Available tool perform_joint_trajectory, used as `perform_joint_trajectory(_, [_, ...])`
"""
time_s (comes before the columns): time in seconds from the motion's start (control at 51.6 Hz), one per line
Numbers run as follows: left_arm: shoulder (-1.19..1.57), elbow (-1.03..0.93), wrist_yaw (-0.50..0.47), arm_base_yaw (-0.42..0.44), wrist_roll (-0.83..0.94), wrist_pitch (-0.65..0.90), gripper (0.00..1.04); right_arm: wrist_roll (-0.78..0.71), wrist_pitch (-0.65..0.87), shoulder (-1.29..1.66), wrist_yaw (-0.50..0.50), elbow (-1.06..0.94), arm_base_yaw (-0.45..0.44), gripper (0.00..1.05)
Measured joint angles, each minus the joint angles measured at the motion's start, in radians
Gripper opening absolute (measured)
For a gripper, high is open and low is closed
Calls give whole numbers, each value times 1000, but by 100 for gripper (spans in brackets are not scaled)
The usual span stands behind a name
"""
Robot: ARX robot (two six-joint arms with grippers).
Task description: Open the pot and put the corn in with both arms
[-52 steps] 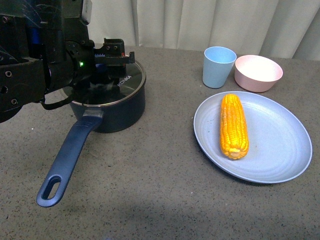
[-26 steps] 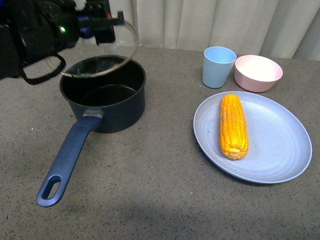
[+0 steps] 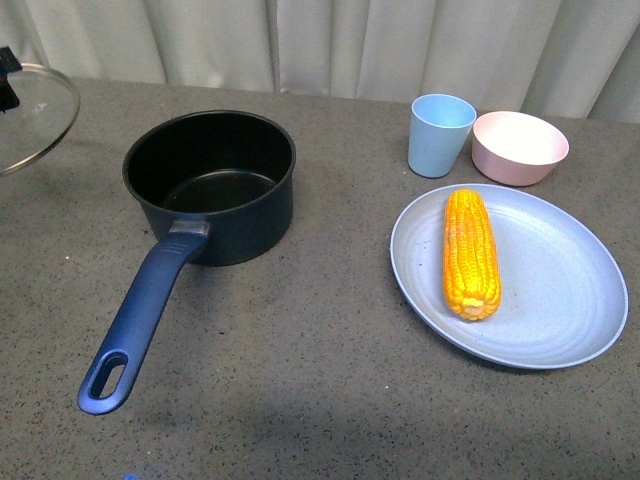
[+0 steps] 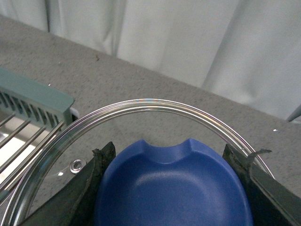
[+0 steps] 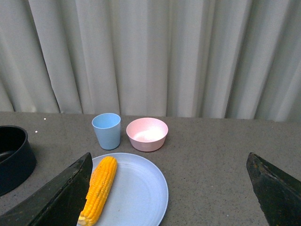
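The dark navy pot (image 3: 210, 185) stands open at the table's left, black inside and empty, its long blue handle (image 3: 135, 325) pointing to the front. The corn (image 3: 470, 253) lies on a light blue plate (image 3: 560, 300) at the right; it also shows in the right wrist view (image 5: 99, 188). My left gripper (image 4: 171, 188) is shut on the blue knob (image 4: 171, 186) of the glass pot lid (image 3: 30, 115), held up at the far left edge, away from the pot. My right gripper (image 5: 171, 188) is open and empty, high above the table in front of the plate (image 5: 141, 193).
A light blue cup (image 3: 440, 133) and a pink bowl (image 3: 519, 146) stand behind the plate. A green rack with metal bars (image 4: 28, 117) lies under the lid in the left wrist view. White curtains hang at the back.
My left gripper has lifted the lid off the pot and carried it left, almost out of the front view. The pot, the corn and the plate have stayed put.
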Motion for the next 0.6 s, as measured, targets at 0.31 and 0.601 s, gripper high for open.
perform_joint_trajectory(0.31, [138, 27, 11, -8, -11, -1, 62, 0, 0, 0, 0, 0, 0, 96])
perform_joint_trajectory(0.601, [226, 66, 9, -13, 5, -10, 62, 0, 0, 0, 0, 0, 0, 96])
